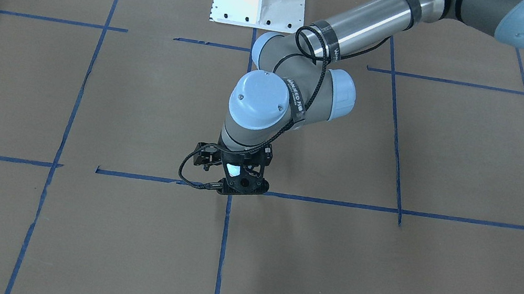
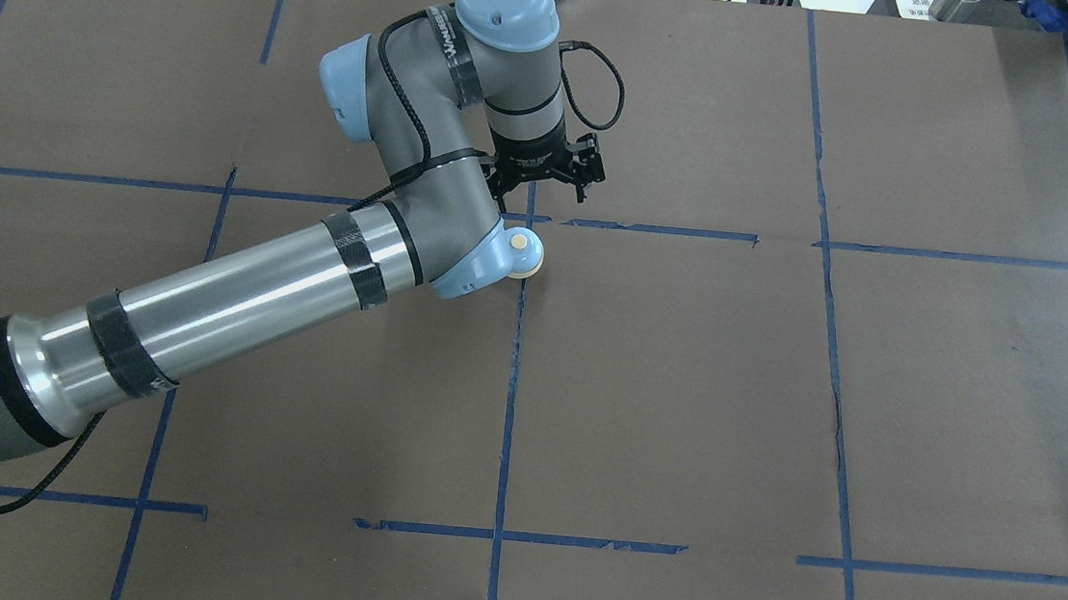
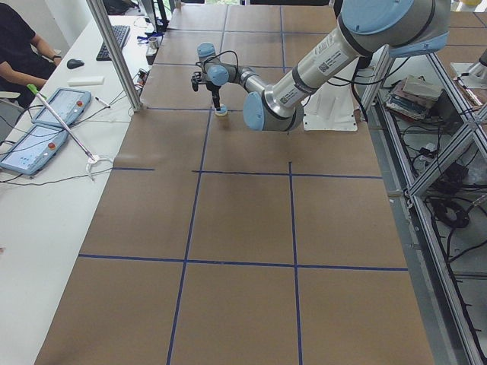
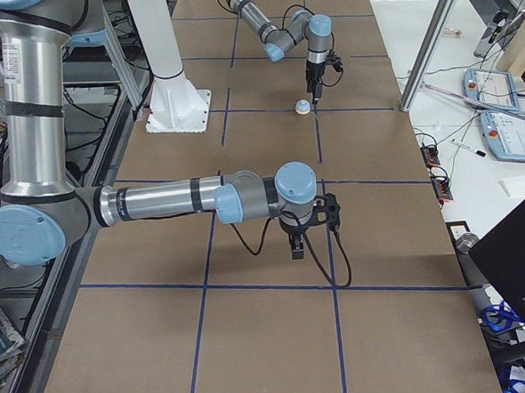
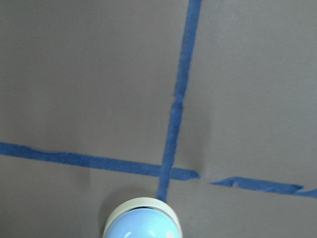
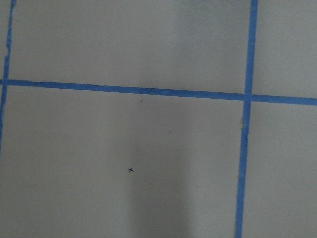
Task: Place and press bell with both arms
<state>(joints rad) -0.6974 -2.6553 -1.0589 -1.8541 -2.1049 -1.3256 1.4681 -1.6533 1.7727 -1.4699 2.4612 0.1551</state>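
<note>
Light blue bell [image 2: 526,257] with cream button sits upright on a tape line [image 2: 512,385]

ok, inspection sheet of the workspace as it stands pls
Surface: brown table cover, blue tape grid.
Job's things: bell upright on the cover by a tape crossing, partly hidden by the left arm.
Clutter: nothing seen.
Grippers: left gripper low beside the bell, not holding it; right gripper far from it, nothing seen in it; jaw state unclear on both.
Cables: black cable looped at the left wrist.
Surroundings: operator and pendants at side desk.
</note>
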